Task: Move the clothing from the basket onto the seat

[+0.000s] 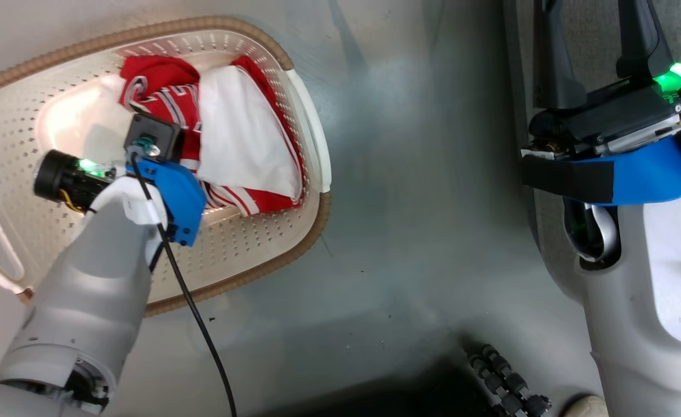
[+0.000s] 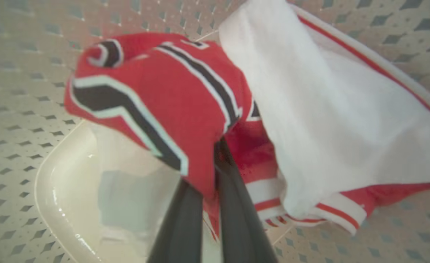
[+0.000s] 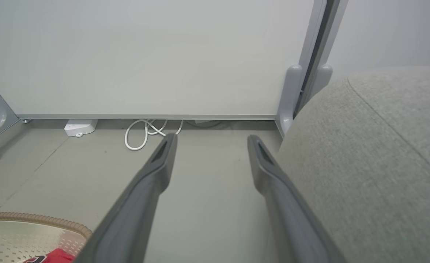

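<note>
Here, illegible black-and-white lettering (image 2: 94, 99) on red clothing (image 2: 185, 120).

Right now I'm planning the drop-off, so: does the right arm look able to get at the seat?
Probably yes. The seat lies close beside the right arm, whose jaws stand open and empty, and nothing stands between them in the right wrist view.

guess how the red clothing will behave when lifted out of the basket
Probably floppy: the clothing lies in soft folds, so it should drape and hang below the left gripper, shut on one fold. Likely light for its size, being thin fabric. The white part may trail and drag over the basket rim.
</note>
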### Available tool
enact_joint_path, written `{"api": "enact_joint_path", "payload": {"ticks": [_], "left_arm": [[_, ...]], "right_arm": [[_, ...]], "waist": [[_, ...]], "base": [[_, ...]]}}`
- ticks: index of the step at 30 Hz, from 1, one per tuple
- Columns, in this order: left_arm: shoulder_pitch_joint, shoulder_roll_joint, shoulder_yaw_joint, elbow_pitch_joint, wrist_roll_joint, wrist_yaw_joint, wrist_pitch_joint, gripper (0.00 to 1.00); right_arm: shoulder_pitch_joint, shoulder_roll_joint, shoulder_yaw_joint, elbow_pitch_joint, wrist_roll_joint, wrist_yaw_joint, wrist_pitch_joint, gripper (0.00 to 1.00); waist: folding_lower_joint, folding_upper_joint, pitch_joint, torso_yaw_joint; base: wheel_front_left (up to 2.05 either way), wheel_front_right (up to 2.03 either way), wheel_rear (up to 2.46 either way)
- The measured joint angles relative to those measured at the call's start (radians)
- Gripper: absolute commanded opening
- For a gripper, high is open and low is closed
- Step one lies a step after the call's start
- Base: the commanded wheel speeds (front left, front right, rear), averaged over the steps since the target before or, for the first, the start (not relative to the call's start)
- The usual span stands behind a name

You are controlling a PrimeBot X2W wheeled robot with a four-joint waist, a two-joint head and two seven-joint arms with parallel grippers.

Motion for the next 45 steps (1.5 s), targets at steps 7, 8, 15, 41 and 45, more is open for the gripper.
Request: {"api": "enact_joint_path", "payload": {"ticks": [7,8,15,41,45], "left_arm": [[0.035,-0.062,-0.040,-0.022,-0.018,-0.008,-0.065,0.00],[0.046,-0.069,-0.053,-0.034,-0.024,-0.008,-0.072,0.00],[0.128,-0.100,-0.140,-0.126,-0.088,-0.008,-0.096,0.00],[0.350,-0.098,-0.073,-0.624,-0.084,-0.008,-0.099,0.00],[0.349,-0.106,-0.059,-0.664,-0.077,-0.008,-0.099,0.00]], "right_arm": [[0.040,-0.008,-0.009,0.021,-0.026,0.000,0.000,1.00],[0.047,-0.012,-0.011,0.024,-0.026,0.000,0.000,1.00],[0.101,-0.034,-0.019,0.045,-0.029,0.000,0.000,1.00],[0.385,-0.065,-0.047,0.127,-0.029,0.000,0.000,1.00],[0.416,-0.065,-0.045,0.135,-0.029,0.000,0.000,1.00]], "waist": [[0.0000,0.0000,-0.065,0.039],[0.0000,0.0000,-0.077,0.045],[0.0000,0.0000,-0.182,0.086],[-0.0003,0.0001,-0.688,0.183],[-0.0003,0.0002,-0.752,0.187]], "base": [[0.00,0.00,0.00],[0.00,0.00,0.00],[0.00,0.00,0.00],[0.00,0.00,0.00],[0.00,0.00,0.00]]}}
